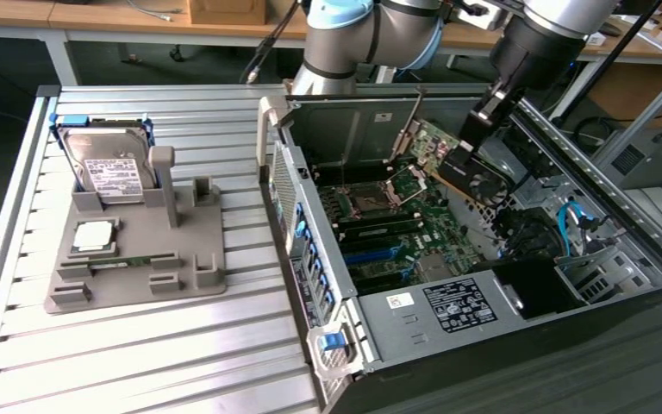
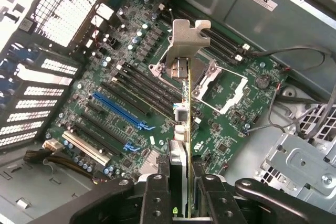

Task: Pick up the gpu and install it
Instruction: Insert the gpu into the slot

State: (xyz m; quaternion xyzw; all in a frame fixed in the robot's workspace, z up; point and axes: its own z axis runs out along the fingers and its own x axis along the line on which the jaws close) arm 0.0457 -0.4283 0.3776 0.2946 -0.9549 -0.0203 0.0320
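Gripper (image 2: 181, 184) clamped on the gpu (image 2: 185, 51), one card held edge-on inside the open computer case (image 1: 423, 336), above the motherboard (image 2: 157, 93). Cables (image 1: 572, 226) lay within the case, beside the board. Outside the case, toward the exterior view's left, one grey fixture (image 1: 135, 276) rested on the tabletop (image 1: 135, 371), carrying one hard drive (image 1: 107, 168) and one CPU chip (image 1: 93, 235).

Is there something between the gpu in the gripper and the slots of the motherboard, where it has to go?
Nothing visible does. The gripper is shut on the gpu, which hangs edge-on above the motherboard. The blue slots lie bare, with no cable across them.
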